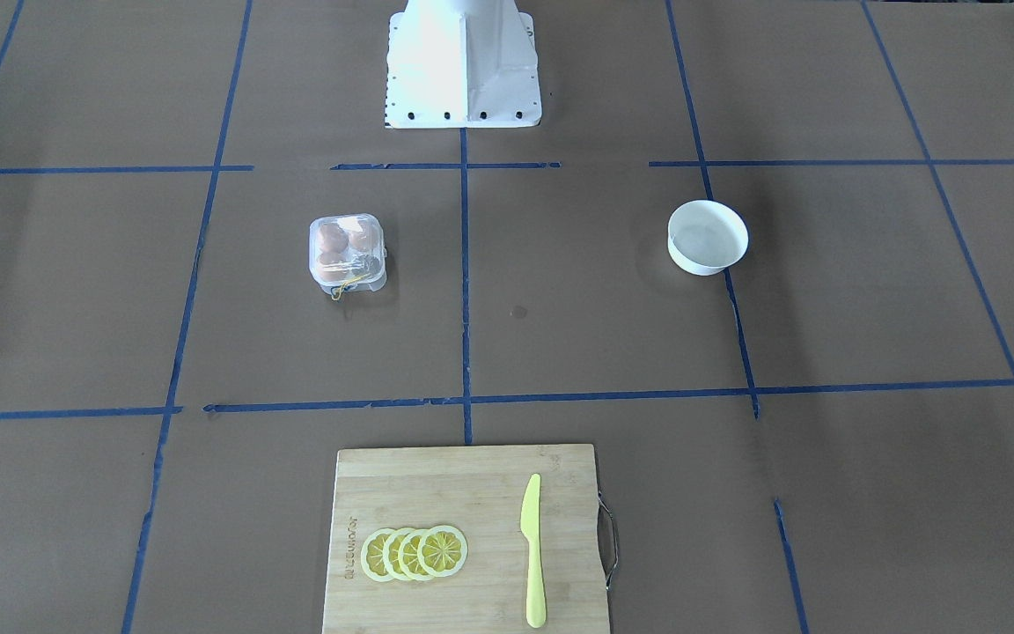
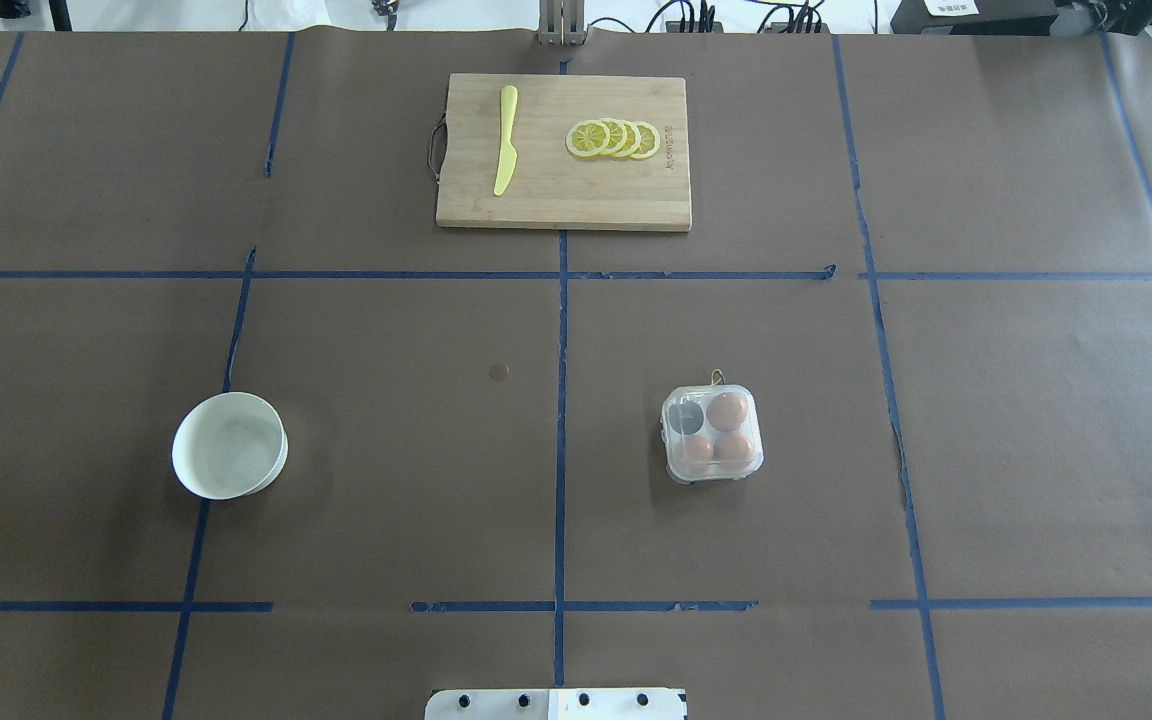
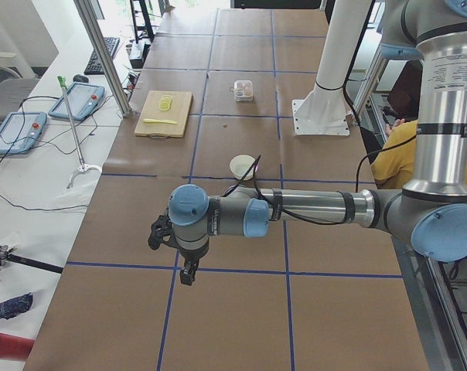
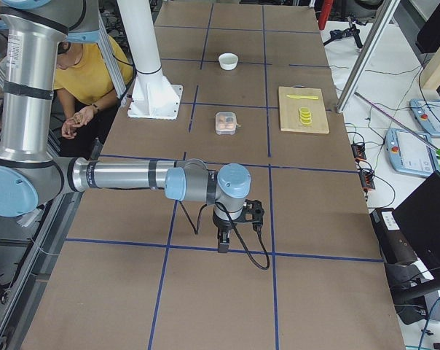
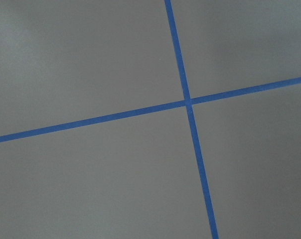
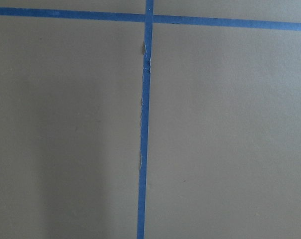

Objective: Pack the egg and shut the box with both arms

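Note:
The clear plastic box [image 2: 713,433] stands right of the table's middle, its lid down as far as I can see; it also shows in the front view [image 1: 347,249]. Three brown eggs [image 2: 727,410] sit in its cells, and the fourth cell looks dark. No egg lies loose on the table. My left gripper [image 3: 189,274] points down over the table's left end, far from the box. My right gripper [image 4: 224,244] points down over the right end. Both are open. Both wrist views show only brown paper and blue tape.
A round white bowl [image 2: 229,445] stands on the left half. A wooden cutting board [image 2: 556,205] at the far middle carries a yellow knife [image 2: 506,140] and lemon slices [image 2: 614,139]. The white pedestal base [image 1: 463,66] stands at the robot's side.

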